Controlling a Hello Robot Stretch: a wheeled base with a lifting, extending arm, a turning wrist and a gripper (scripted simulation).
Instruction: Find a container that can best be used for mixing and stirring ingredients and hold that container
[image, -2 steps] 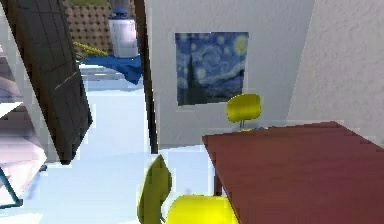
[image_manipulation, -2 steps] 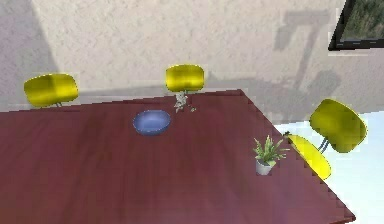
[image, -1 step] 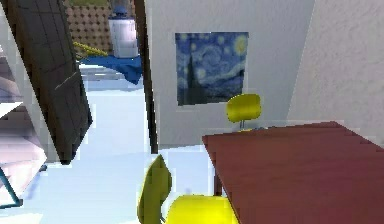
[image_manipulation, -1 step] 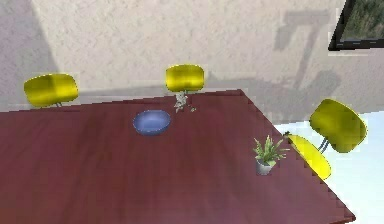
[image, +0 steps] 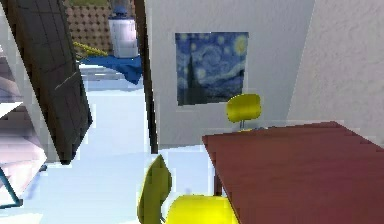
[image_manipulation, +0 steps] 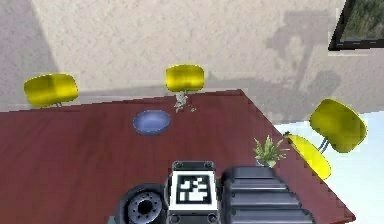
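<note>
Standing beside the robot, I am looking first at its own dark body, sitting along the arm side view's bottom edge around a white marked square (image_manipulation: 195, 190). Just left of that square the pincer (image_manipulation: 140, 207) is showing as a dark rounded lump. Its far end is too indistinct to make out, so I cannot tell its state or whether it is holding anything.

Beyond it the dark red desk (image_manipulation: 80, 150) is stretching away. It is carrying a small spiky plant (image_manipulation: 268, 150) on the near side and, farther out toward the middle, a round bluish bowl (image_manipulation: 152, 122). That bowl is looking to me like the best match for mixing and stirring. It is resting flat on the desk, well apart from the pincer, with a small pale object (image_manipulation: 181, 102) just beyond it. Yellow chairs (image_manipulation: 186, 77) are standing around the far edge.

Ahead, a near yellow chair (image: 190, 205) is standing by the desk's corner, and a night-sky painting (image: 212, 68) is hanging on the wall behind. A pale canister (image: 122, 35) is standing far off through the doorway.

I am judging the search as good as done, since the bowl is lying on the arm's side. The reaching out, the grasp and the lift are all left to do.
</note>
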